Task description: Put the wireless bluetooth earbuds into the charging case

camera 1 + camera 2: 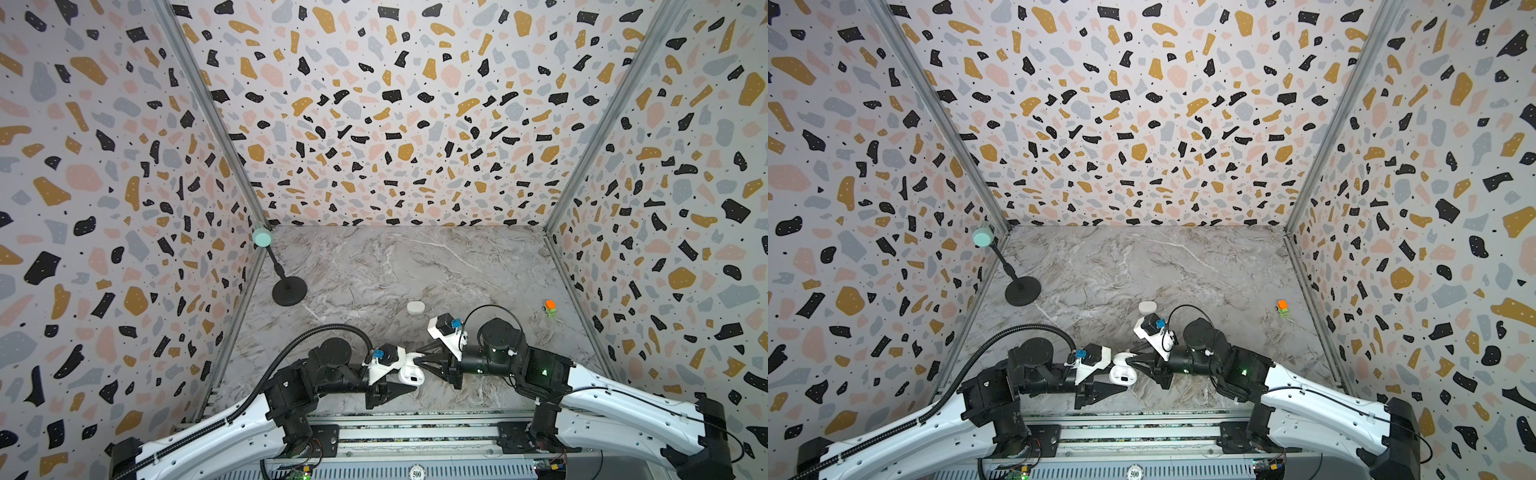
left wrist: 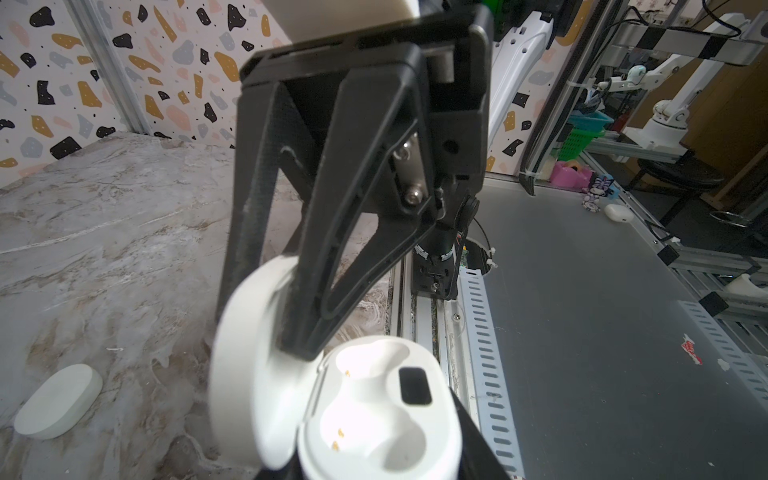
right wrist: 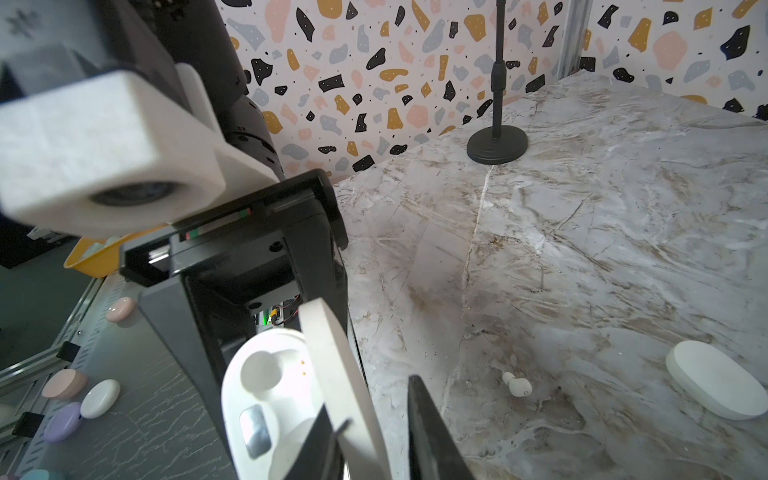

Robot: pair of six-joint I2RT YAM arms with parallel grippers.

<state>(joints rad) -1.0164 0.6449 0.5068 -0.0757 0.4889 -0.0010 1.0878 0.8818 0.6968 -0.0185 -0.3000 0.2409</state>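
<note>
The left gripper [image 1: 405, 380] is clenched on the body of the open case [image 2: 382, 415], holding it at the front of the counter [image 1: 374, 266], right where the two arms meet. The case's lid [image 3: 332, 353] stands up on its hinge. Both wells in the body show their gold contacts (bare white plastic, the pair of them).

The right gripper [image 1: 419, 356] reaches in from the opposite side with its jaws set either side of that lid. In the right wrist view one finger lies against the lid, while a sliver of counter shows between the lid and the other finger [image 3: 428, 436], so it is not clamped.

One earbud [image 3: 517, 384] lies loose on the counter near the lid, between the held case and a closed case [image 1: 415, 307] farther back. Only the right wrist view shows that earbud. A black stand [image 1: 289, 291] sits by the left wall, and a small orange-and-green toy [image 1: 550, 308] sits near the right wall.
</note>
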